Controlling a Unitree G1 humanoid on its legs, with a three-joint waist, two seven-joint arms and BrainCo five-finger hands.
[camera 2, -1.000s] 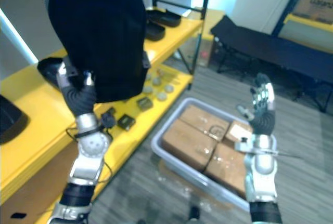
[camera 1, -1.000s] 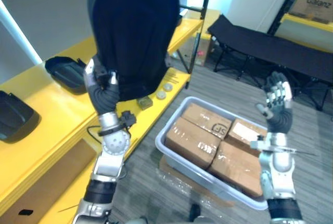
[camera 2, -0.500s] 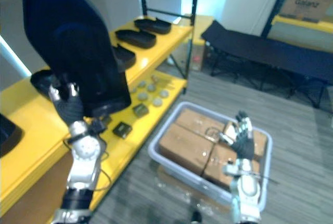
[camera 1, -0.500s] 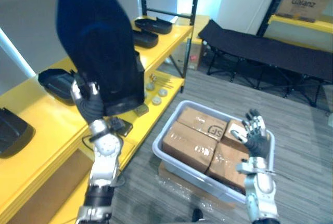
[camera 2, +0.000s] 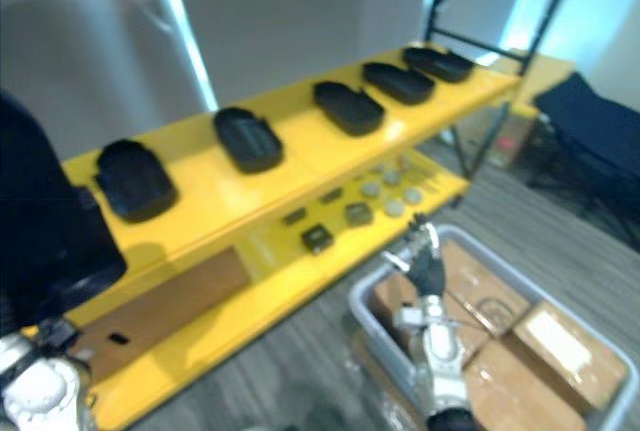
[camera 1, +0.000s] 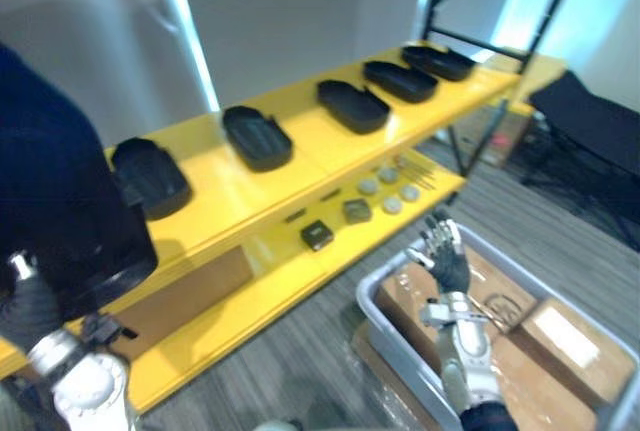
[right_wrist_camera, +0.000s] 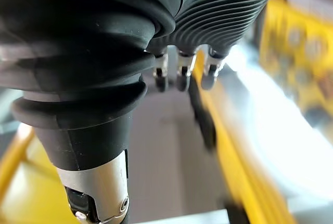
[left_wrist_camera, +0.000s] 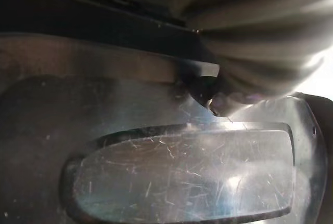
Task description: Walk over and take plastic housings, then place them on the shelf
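At the near end of the shelf [camera 1: 300, 151], the left hand [camera 1: 28, 306] carries a black housing [camera 1: 60, 211], its grip hidden behind it. The right hand [camera 1: 445, 256] hangs empty, fingers spread, over boxes [camera 1: 560, 341]. The housing is best laid flat beside the row of housings [camera 1: 256, 137], without nudging them.

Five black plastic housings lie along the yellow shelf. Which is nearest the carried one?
The end black plastic housing, beside the large carried black housing; the others lie farther along.
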